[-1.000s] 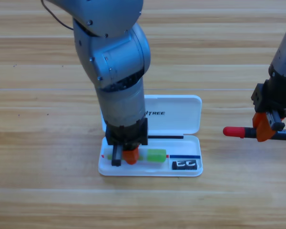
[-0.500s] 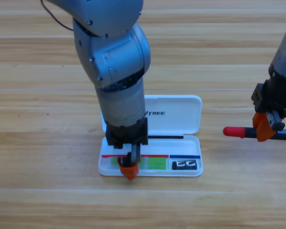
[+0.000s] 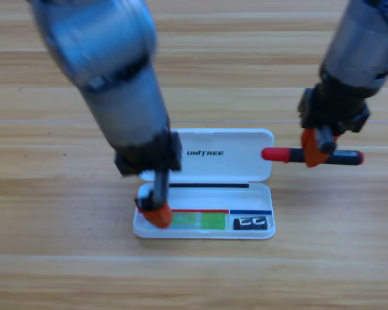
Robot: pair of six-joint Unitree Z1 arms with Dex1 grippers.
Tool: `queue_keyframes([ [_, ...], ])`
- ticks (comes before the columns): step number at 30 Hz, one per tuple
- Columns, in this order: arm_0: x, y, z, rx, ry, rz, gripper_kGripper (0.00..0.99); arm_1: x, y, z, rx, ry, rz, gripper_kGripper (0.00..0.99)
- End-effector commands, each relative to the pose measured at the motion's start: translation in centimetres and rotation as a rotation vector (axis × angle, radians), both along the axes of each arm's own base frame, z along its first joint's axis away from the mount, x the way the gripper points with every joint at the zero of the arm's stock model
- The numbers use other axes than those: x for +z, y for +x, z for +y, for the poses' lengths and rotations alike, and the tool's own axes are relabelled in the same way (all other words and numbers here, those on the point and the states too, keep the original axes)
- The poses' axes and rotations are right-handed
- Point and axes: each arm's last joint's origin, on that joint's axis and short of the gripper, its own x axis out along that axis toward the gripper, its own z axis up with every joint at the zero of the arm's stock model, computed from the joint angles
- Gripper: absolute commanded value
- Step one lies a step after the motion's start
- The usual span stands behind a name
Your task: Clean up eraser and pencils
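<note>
The white case (image 3: 204, 234) lies open at the table's middle, its lid (image 3: 239, 169) folded back. In its tray lie the light-green pencil (image 3: 199, 221) on the left and the black eraser (image 3: 251, 223) on the right. My left gripper (image 3: 156, 214) points down at the tray's left end, just left of the green pencil and holding nothing I can see. My right gripper (image 3: 315, 152) hovers to the right of the lid, shut on the red-capped marker (image 3: 278, 154). The marker is held level, with its red cap pointing left toward the lid.
Bare wooden table (image 3: 52, 258) surrounds the case on all sides. The left arm (image 3: 116, 84) leans in from the upper left and the right arm (image 3: 359, 51) from the upper right.
The left gripper has let go of the green pencil, which now lies in the tray, and swung left. The right gripper has carried the marker up and left, toward the case lid.
</note>
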Motion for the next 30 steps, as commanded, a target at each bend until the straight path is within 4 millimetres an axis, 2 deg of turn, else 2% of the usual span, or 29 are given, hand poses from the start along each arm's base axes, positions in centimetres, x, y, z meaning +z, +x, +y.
queue_keyframes([
  [1,5.7,0.1,6.1,0.091,-0.094,-0.044,0.990,-5.4,0.0,6.4,0.073,-0.132,0.080,0.000],
  [6,7.8,0.4,9.6,0.127,-0.114,-0.046,0.990,-7.3,0.6,9.4,0.084,-0.154,0.074,0.000],
  [10,8.2,1.0,11.8,0.154,-0.128,-0.039,0.990,-8.8,1.3,11.3,0.092,-0.161,0.060,0.000],
  [15,8.4,2.4,13.9,0.209,-0.163,-0.032,0.990,-9.3,1.8,12.9,0.095,-0.140,0.037,0.000],
  [25,8.9,4.0,17.5,0.325,-0.248,-0.004,0.990,-9.1,1.4,14.3,0.113,-0.114,0.016,0.000],
  [30,8.3,3.8,18.2,0.343,-0.248,0.020,0.990,-8.9,0.9,14.6,0.119,-0.110,0.017,0.000],
])
